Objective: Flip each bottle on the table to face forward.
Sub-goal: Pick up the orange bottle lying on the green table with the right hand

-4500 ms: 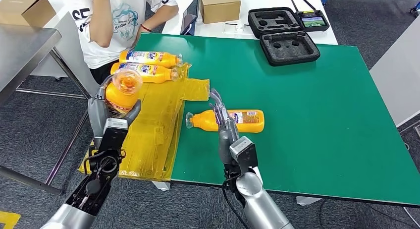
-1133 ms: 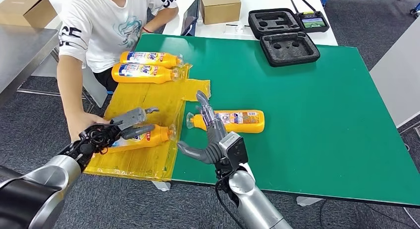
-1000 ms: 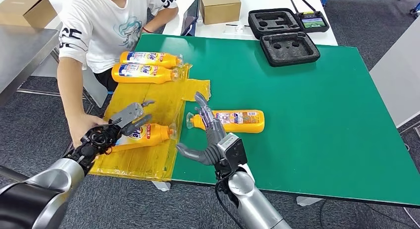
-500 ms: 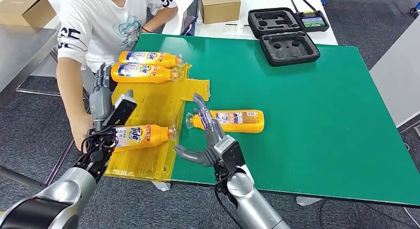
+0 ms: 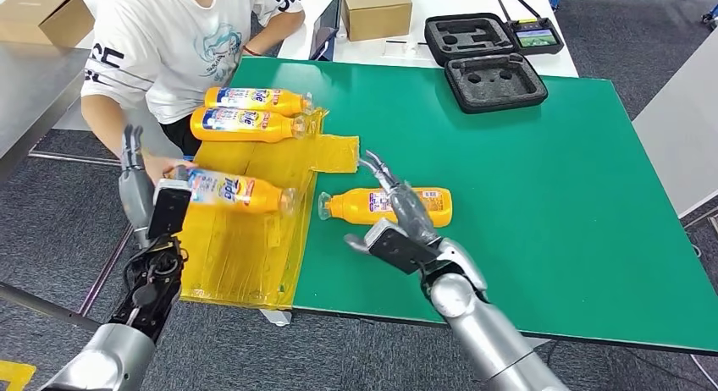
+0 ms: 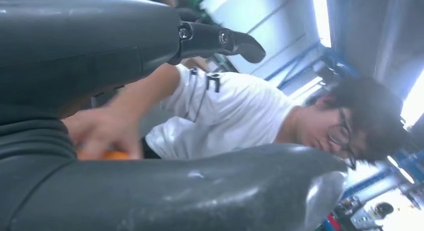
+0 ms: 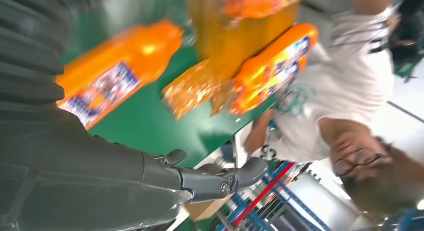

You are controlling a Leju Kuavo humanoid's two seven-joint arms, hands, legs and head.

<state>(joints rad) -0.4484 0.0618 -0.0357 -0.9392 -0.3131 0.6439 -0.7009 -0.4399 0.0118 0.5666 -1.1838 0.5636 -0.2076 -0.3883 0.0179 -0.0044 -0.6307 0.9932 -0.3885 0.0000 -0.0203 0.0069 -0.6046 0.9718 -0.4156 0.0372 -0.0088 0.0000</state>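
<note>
The green tabletop (image 5: 550, 196) has a yellow sheet (image 5: 254, 239) spread on its left part. Two orange bottles lie side by side at the far end of the sheet, near a person in a white shirt (image 5: 182, 44) — the far bottle (image 5: 258, 99) and the second bottle (image 5: 245, 124), both with their caps pointing right. A third bottle (image 5: 233, 190) is over the near part of the sheet, its label facing up; the person's hand (image 5: 173, 167) is on its flat end. The left robot hand (image 5: 140, 196) is up beside that end of the bottle, off the left edge of the tabletop, with its fingers (image 5: 129, 145) straight and spread — it holds nothing. A fourth bottle (image 5: 385, 206) lies on the bare green just right of the sheet, cap pointing left toward the sheet. The right robot hand (image 5: 394, 217) is over the middle of this bottle with its fingers (image 5: 372, 165) spread out; I cannot tell if it touches the bottle, and it does not grip it. At the far side of the tabletop sit a black foam case (image 5: 495, 80) and a brown cardboard box (image 5: 374, 8). Another box (image 5: 38, 14) sits on a grey table at the left.
</note>
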